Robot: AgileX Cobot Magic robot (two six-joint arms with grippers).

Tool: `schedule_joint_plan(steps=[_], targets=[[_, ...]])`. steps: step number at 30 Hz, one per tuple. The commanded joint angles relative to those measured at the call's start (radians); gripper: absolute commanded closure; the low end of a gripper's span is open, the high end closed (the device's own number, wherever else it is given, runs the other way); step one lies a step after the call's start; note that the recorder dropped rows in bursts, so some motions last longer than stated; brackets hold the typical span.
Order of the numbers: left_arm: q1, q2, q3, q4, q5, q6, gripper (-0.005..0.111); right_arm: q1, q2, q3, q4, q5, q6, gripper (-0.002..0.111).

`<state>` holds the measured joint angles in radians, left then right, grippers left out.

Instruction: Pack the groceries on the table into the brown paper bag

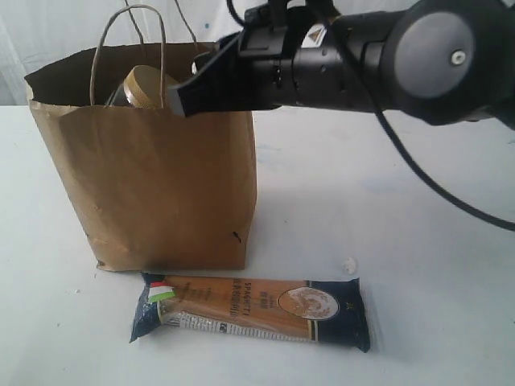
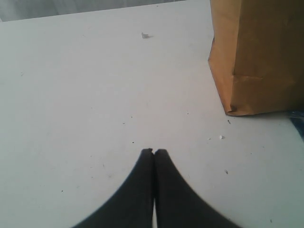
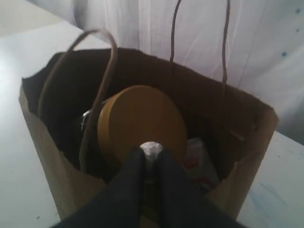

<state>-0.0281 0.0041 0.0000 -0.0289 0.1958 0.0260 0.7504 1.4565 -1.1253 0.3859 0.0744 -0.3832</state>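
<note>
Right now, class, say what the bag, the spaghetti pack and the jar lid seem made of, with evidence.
The brown paper bag looks like matte kraft paper: creased, ragged rim. The spaghetti pack is probably thin plastic film: glossy, crimped ends. The jar lid is smooth satin gold, metal or plastic; cannot tell.

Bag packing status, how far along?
Done: gold-lidded nut jar and a white-red carton sit inside the brown paper bag. In hand: right pincer pinches a small white lump over the bag mouth. Left to do: spaghetti pack and a second white lump lie on the table; left pincer shut, empty.
</note>
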Motion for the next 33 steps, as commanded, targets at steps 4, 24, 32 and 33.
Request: schedule_joint_plan(steps=[4, 24, 32, 33], targets=[[-0.007, -0.004, 0.0, -0.004, 0.0, 0.001, 0.107, -0.009, 0.041, -0.007, -0.006, -0.1, -0.016, 0.108], [-0.007, -0.004, 0.0, -0.004, 0.0, 0.001, 0.107, -0.009, 0.004, -0.007, -0.006, -0.007, -0.016, 0.091], [-0.007, -0.004, 0.0, -0.004, 0.0, 0.001, 0.107, -0.013, -0.139, -0.007, -0.006, -0.007, -0.131, 0.091], [-0.007, -0.004, 0.0, -0.004, 0.0, 0.001, 0.107, -0.013, -0.159, -0.005, -0.006, -0.004, -0.183, 0.091]])
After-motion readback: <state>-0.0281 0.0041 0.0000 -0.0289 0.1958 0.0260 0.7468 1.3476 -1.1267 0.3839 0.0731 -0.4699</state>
